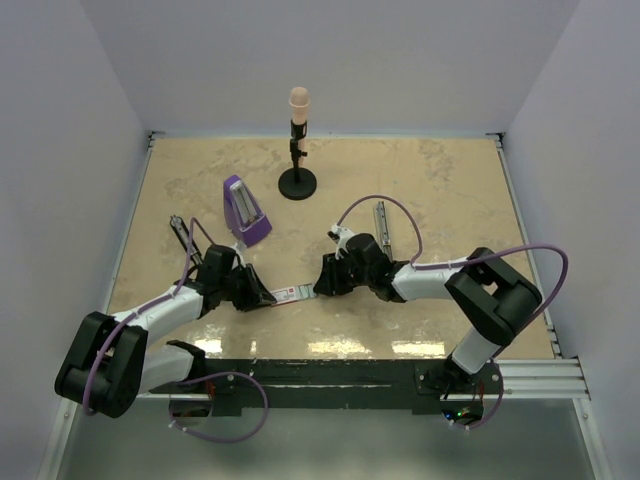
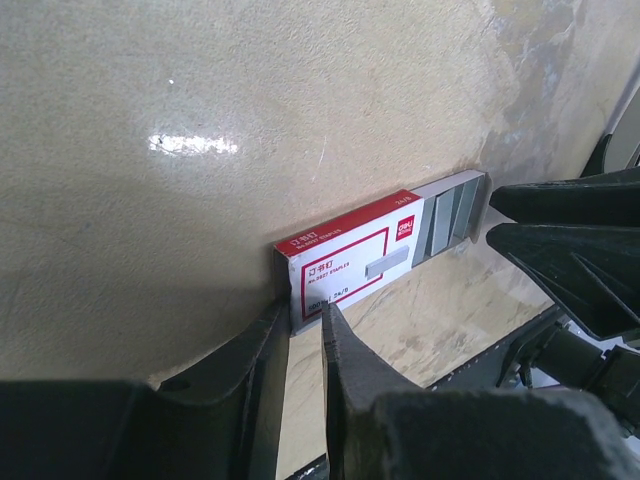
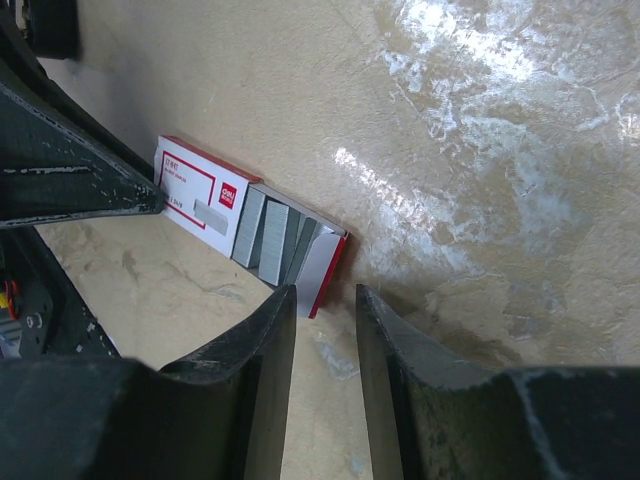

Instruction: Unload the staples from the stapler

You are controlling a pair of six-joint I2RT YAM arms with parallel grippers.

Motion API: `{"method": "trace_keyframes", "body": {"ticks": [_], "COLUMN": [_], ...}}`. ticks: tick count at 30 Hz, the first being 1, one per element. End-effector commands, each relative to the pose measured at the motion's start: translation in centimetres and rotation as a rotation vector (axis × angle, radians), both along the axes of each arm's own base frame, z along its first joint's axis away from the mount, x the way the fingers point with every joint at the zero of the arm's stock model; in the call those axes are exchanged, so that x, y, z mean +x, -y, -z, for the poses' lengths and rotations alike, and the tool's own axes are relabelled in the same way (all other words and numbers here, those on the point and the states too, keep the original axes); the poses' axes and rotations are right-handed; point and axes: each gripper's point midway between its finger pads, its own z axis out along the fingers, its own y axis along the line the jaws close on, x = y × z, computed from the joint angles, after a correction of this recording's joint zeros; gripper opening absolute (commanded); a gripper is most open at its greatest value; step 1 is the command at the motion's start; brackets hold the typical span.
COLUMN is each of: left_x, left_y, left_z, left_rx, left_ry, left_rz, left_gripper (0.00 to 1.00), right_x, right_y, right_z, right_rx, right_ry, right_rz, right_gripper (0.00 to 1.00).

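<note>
A red-and-white staple box (image 1: 293, 294) lies between my two grippers, its inner tray slid partly out. Silvery-grey strips of staples (image 3: 265, 235) lie in the tray and also show in the left wrist view (image 2: 450, 215). My left gripper (image 1: 262, 296) pinches the box's closed end (image 2: 340, 255) between its fingertips. My right gripper (image 1: 318, 287) is open, with its tips either side of the tray's end flap (image 3: 325, 265) and a gap on one side. A slim, silvery, elongated thing, apparently the stapler (image 1: 381, 224), lies behind the right arm, away from both grippers.
A purple wedge-shaped object (image 1: 244, 212) stands behind the left gripper. A black stand with a peach top (image 1: 297, 150) is at the back centre. A thin black object (image 1: 179, 233) lies at the left by the cable. White walls enclose the table.
</note>
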Motion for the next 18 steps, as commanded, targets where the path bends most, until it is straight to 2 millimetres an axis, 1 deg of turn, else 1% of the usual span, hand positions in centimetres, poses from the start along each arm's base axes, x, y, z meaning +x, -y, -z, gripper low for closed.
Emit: {"method": "trace_keyframes", "body": {"ticks": [1,9,18], "left_x": [0.14,-0.01,0.03], "left_y": [0.46,0.41,0.51], "left_z": [-0.38,-0.19,-0.21], "left_rx": [-0.026,-0.025,-0.029], "left_ry": [0.021,0.016,0.016], "left_rz": [0.01,0.009,0.008], "left_gripper": [0.24,0.24,0.24], "right_x": [0.31,0.17,-0.08], "right_y": [-0.59,-0.64,-1.02], "right_z": [-0.4,0.25,0.45], "right_rx": [0.043,0.041,0.06], "right_ry": [0.009,-0.002,-0.017], "right_rz": [-0.006,-0.011,-0.021], "right_gripper": [0.34,0.31,0.28]}}
